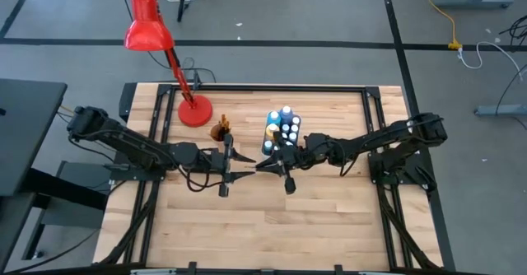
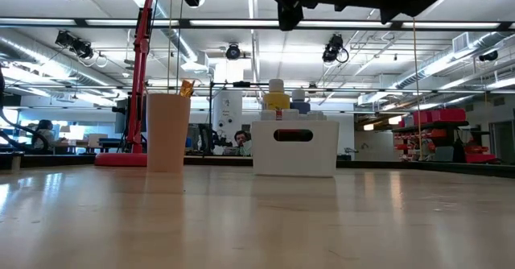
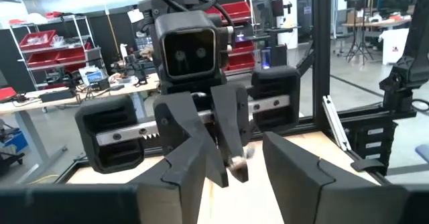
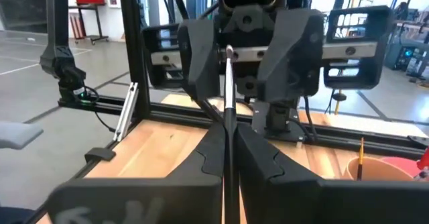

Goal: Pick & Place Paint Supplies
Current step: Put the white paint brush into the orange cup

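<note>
Mid handover above tabletop [image 1: 329, 217]: your right gripper [image 1: 265, 166] jaws clamped on brush [image 4: 229, 110]; left gripper [image 1: 244, 157] jaws wide around brush tip. Bottles [image 1: 284, 127] already in white bin [image 2: 294, 146]. Brush not yet in cup [image 2: 167, 132].
</note>
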### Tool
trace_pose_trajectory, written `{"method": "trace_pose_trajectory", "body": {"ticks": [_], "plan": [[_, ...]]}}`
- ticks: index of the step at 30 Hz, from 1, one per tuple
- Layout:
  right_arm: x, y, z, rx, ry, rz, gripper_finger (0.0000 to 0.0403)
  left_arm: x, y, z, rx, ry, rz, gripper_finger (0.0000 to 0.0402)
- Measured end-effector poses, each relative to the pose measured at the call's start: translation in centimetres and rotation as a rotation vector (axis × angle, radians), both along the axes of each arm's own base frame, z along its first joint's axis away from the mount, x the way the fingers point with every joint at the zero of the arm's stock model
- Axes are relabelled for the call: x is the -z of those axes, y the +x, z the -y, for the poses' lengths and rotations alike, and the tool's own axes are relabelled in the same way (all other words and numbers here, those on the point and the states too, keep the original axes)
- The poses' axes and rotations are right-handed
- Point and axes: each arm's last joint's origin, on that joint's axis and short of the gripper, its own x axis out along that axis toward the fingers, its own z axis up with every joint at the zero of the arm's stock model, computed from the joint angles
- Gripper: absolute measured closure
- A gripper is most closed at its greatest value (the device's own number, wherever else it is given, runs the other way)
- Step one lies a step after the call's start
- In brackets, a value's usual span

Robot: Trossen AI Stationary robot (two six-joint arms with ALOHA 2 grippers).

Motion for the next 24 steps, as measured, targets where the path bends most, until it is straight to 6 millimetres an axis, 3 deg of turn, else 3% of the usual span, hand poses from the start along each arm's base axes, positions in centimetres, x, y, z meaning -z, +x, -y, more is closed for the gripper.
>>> {"method": "trace_pose_trajectory", "body": {"ticks": [13,24], "plan": [[-0.4,0.0,0.0,0.003,0.009,0.035,0.0369,0.0,0.0,0.0,-0.007,0.023,0.006,0.0385],[0.7,0.0,0.2,0.032,-0.014,-0.076,0.0333,0.5,0.0,-0.2,-0.076,-0.02,-0.049,0.0383]]}}
